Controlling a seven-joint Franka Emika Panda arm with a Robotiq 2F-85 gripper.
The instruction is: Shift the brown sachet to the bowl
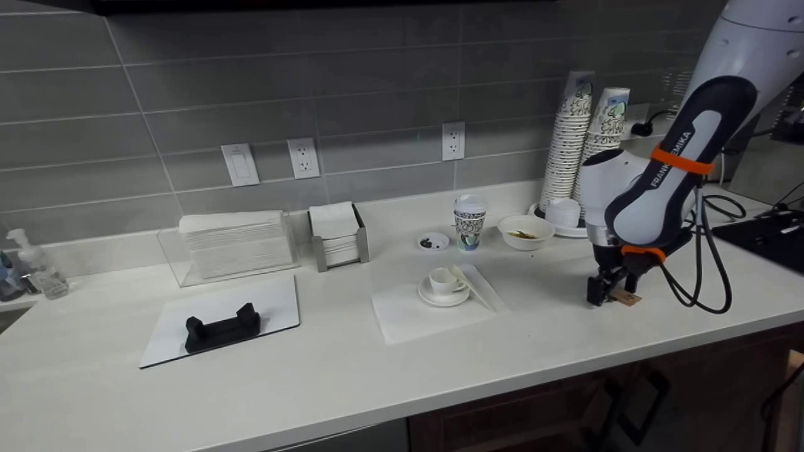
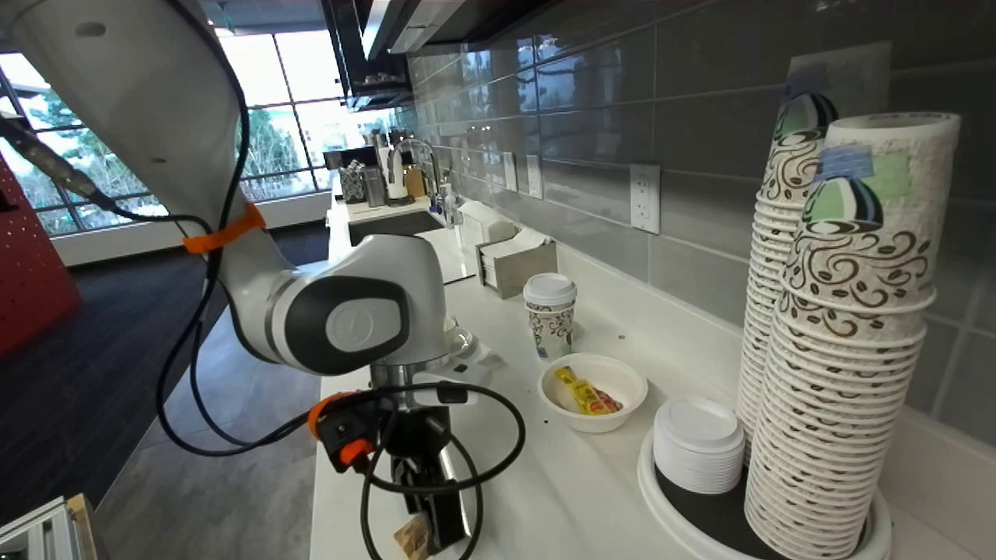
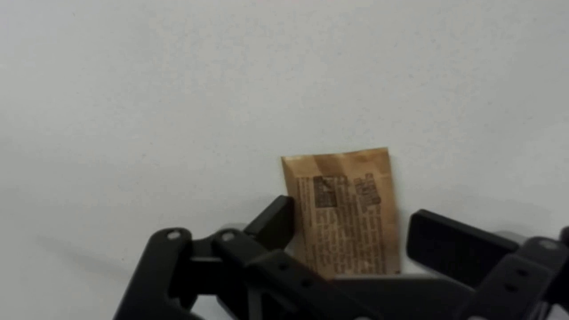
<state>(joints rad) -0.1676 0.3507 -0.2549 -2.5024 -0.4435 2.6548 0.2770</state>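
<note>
The brown sachet (image 3: 349, 222) lies flat on the white counter in the wrist view, with printed text on its face. It also shows at the gripper in both exterior views (image 1: 627, 297) (image 2: 414, 537). My gripper (image 3: 350, 219) is open and low at the counter, with one finger on each side of the sachet. The left finger in the wrist view overlaps or touches the sachet's left edge. A small gap separates the right finger from it. The sachet's near end is hidden behind the gripper. The white bowl (image 1: 527, 243) (image 2: 595, 424) stands apart from the gripper and holds yellow and red packets.
Tall stacks of paper cups (image 1: 567, 147) (image 2: 840, 389) and a stack of lids (image 2: 698, 459) stand near the bowl on a round tray. A lidded cup (image 1: 470, 226), a small dish (image 1: 443, 243) and a teacup on a saucer (image 1: 442, 301) stand farther along the counter.
</note>
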